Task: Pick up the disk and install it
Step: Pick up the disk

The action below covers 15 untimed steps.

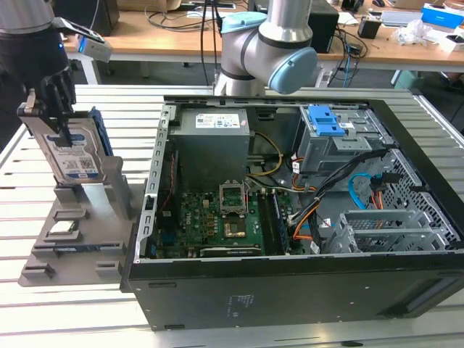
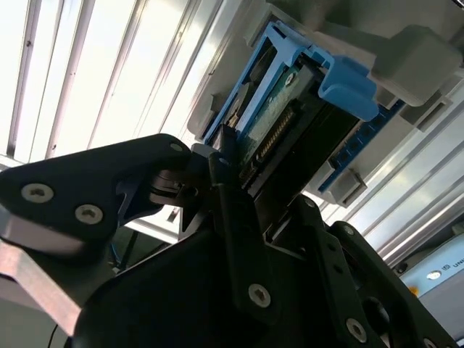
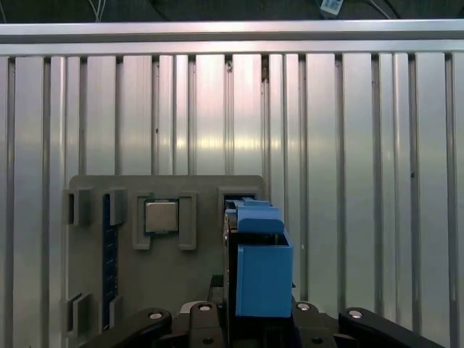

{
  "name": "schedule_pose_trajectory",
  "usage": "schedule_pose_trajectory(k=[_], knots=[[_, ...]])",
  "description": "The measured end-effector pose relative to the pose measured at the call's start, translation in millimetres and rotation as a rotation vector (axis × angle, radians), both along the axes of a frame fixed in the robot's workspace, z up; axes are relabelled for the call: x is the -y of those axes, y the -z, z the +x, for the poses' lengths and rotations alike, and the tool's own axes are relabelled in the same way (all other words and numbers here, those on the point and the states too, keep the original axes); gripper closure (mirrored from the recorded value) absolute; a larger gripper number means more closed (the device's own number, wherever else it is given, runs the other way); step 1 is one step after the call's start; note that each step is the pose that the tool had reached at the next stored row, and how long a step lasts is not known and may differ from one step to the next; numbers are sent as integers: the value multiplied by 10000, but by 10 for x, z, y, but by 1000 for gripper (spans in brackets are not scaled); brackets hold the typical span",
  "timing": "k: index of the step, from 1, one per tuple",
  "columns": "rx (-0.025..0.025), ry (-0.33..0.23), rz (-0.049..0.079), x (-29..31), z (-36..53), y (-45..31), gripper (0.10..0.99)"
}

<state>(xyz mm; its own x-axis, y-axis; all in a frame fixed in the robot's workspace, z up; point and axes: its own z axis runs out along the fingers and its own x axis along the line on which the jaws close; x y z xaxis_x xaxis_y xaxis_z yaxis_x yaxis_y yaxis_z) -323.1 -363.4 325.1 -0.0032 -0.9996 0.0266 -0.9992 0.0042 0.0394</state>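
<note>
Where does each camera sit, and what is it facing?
Exterior view: off the arm, looking down on the computer case, arm, and pincer at the disk.
Second wrist view: on the wrist, along the pincer at the disk's connector end.
First wrist view: on the wrist, facing holder and slatted table past the pincer.
Shared: the disk.

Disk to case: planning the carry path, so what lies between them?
In the exterior view, the grey holder's upright wall beside the disk, then bare table slats up to the case.

Ribbed aluminium table, wooden desk behind, tangled cables on it
</note>
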Motion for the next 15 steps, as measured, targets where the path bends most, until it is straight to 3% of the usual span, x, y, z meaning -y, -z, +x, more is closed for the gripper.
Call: schedule_pose_trajectory(k=[15], knots=[[0,0,1,-7,0,-177,729]])
